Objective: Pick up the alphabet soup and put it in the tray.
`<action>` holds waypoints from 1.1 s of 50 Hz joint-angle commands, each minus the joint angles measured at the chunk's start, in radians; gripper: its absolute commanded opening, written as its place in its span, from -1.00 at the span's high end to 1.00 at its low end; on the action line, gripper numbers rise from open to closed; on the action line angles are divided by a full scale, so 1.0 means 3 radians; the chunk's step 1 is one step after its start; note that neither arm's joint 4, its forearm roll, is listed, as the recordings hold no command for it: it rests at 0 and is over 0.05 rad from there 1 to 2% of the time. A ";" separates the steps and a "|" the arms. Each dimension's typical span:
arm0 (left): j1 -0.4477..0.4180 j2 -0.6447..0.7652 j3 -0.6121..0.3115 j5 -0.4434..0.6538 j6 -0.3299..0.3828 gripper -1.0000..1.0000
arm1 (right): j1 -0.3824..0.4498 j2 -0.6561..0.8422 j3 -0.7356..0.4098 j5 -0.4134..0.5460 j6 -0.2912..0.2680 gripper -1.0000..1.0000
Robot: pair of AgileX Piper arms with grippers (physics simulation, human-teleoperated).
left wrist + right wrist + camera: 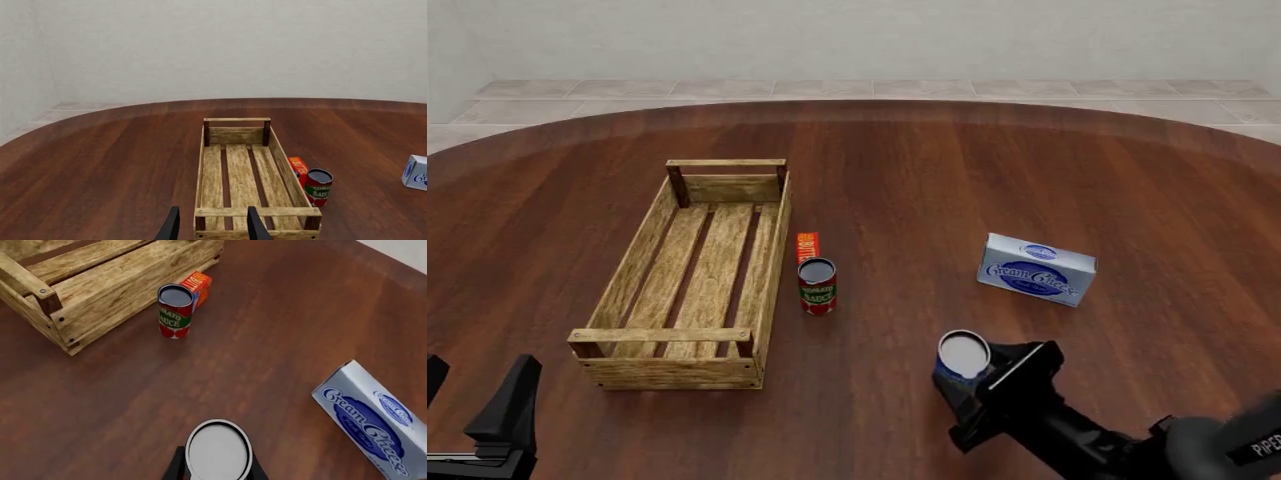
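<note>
The alphabet soup (964, 357) stands upright on the table at the front right, showing its pale grey-white top (218, 450); its label is mostly hidden. My right gripper (968, 376) holds it, one dark finger pressed against each side, so it is shut on the can. Whether the can rests on the table or hangs just above it I cannot tell. The tray (661, 336), a long light-wood slatted crate, lies at the left with nothing in it. My left gripper (213, 227) hovers open just before the tray's near end (257, 211), holding nothing.
A small red-and-green tomato sauce can (817, 287) and a red box (807, 247) stand just right of the tray. A blue-white cream cheese box (1037, 269) lies beyond the soup, to the right. The round wooden table's edge curves at the back.
</note>
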 commanded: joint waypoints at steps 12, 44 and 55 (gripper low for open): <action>0.0000 0.0000 0.0000 0.0000 0.0000 -1.00 | 0.0013 -0.1031 -0.0395 0.0957 -0.0101 1.00; 0.0000 0.0000 0.0000 0.0000 0.0000 -1.00 | 0.0424 -0.1108 -0.1189 0.1525 -0.0171 1.00; 0.0000 0.0000 0.0000 0.0000 0.0000 -1.00 | 0.0528 -0.1059 -0.1449 0.1655 -0.0212 1.00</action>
